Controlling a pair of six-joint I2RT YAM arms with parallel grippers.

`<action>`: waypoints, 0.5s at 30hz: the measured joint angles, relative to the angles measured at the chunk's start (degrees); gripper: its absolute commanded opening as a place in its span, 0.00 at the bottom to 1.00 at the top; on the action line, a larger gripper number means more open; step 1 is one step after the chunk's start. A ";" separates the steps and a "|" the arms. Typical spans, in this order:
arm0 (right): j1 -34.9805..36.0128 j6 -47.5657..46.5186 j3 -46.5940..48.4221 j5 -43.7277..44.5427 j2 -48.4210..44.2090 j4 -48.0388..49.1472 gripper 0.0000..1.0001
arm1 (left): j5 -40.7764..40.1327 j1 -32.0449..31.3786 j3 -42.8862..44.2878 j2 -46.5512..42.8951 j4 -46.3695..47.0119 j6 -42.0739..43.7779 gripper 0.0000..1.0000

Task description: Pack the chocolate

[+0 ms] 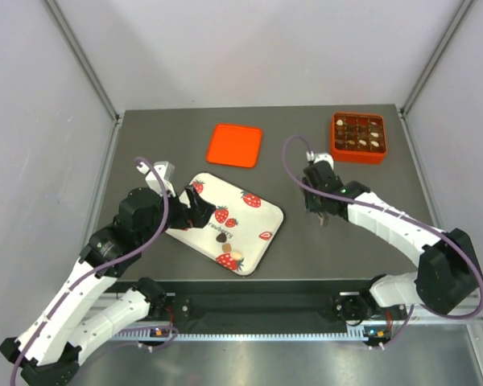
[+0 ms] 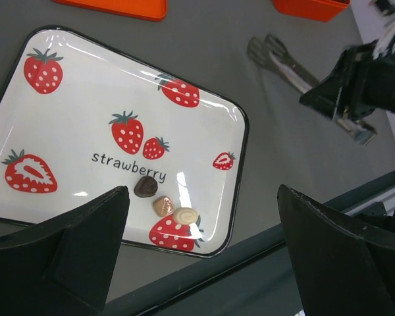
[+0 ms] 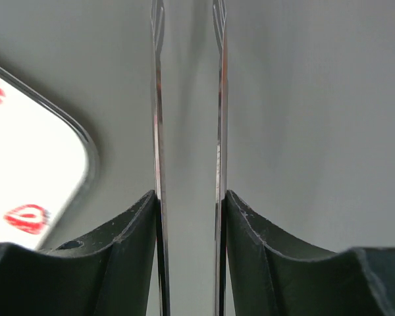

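Three chocolates lie on the white strawberry tray (image 1: 253,215) near its front corner: a dark brown one (image 2: 145,186), a light brown one (image 2: 163,206) and a cream-white one (image 2: 185,216). They also show in the top view (image 1: 228,248). My left gripper (image 1: 191,214) is open and empty, its fingers (image 2: 92,224) hovering over the tray's left end. My right gripper (image 1: 320,211) is shut on metal tongs (image 3: 157,99), held over bare table right of the tray. The tongs' arms stand apart with nothing between them, and the tongs (image 2: 283,60) show in the left wrist view too.
An orange box (image 1: 358,154) with a grid of several chocolates stands at the back right. Its flat orange lid (image 1: 234,145) lies at the back, beyond the tray. The table's front edge runs just below the tray.
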 measured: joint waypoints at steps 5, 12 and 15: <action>2.60 3.43 -7.67 3.28 -1.18 1.22 0.47 | 1.14 0.00 0.04 -1.51 -0.66 -0.72 0.99; 3.28 7.48 -14.49 4.42 -3.32 5.18 0.53 | 1.66 0.00 1.57 -1.95 -3.13 -0.90 0.99; 3.54 8.70 -16.04 4.39 -3.23 6.23 0.58 | 1.68 0.00 1.84 -1.97 -3.15 -1.42 0.99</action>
